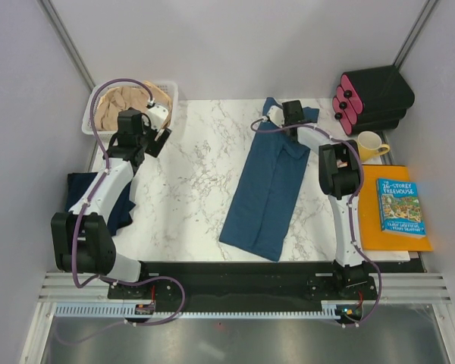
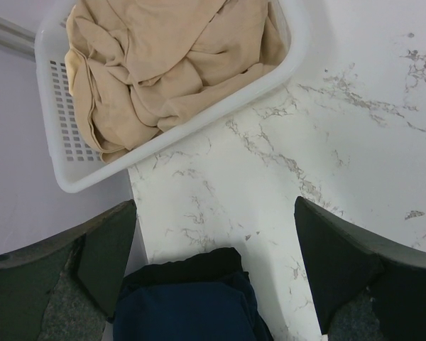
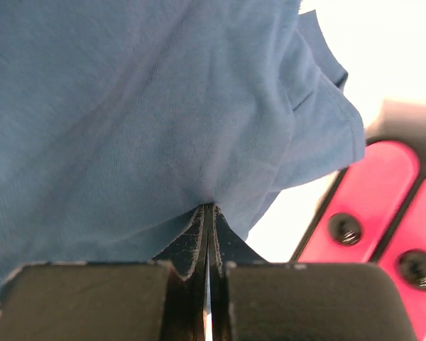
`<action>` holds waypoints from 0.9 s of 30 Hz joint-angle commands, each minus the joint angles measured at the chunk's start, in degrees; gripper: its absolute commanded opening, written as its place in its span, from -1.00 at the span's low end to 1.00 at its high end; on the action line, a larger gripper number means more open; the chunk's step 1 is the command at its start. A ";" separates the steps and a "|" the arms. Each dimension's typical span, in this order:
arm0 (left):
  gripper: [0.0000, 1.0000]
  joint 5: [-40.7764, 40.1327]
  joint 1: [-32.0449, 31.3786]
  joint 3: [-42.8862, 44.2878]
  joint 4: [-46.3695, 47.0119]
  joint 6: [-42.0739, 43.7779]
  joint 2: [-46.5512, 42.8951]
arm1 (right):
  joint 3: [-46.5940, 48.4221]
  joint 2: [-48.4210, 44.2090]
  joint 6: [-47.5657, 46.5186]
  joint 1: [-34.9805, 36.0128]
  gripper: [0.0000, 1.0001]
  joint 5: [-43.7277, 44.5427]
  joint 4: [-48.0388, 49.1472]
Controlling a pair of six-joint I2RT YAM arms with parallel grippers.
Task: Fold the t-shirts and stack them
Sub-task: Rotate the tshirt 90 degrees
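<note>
A teal-blue t-shirt (image 1: 265,189) lies folded lengthwise down the middle of the marble table (image 1: 205,189). My right gripper (image 1: 280,123) is shut on its far end, and the right wrist view shows the fabric (image 3: 142,106) pinched between the closed fingertips (image 3: 199,231). A dark navy t-shirt (image 1: 121,208) lies folded at the table's left edge, partly under my left arm, and shows low in the left wrist view as dark cloth (image 2: 188,302). My left gripper (image 1: 158,130) hangs open above the table near the basket, holding nothing. A beige t-shirt (image 2: 163,64) lies crumpled in the basket.
The white slotted basket (image 1: 171,95) stands at the back left corner. At the right are a black drawer unit with pink fronts (image 1: 364,98), a yellow mug (image 1: 371,144), and a book (image 1: 400,206) on an orange sheet (image 1: 371,227).
</note>
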 commanded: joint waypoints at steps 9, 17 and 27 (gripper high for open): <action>0.99 -1.98 0.10 0.77 0.70 -0.92 1.90 | -1.28 -5.61 2.28 2.69 -0.99 11.96 19.63; 0.99 -0.66 0.18 1.56 1.31 -2.32 1.46 | -11.31 -19.68 8.62 4.98 -1.00 -1.48 6.63; 0.99 -0.31 0.10 1.13 1.32 -1.97 0.06 | -15.81 -18.64 9.94 8.84 -1.00 -8.97 7.58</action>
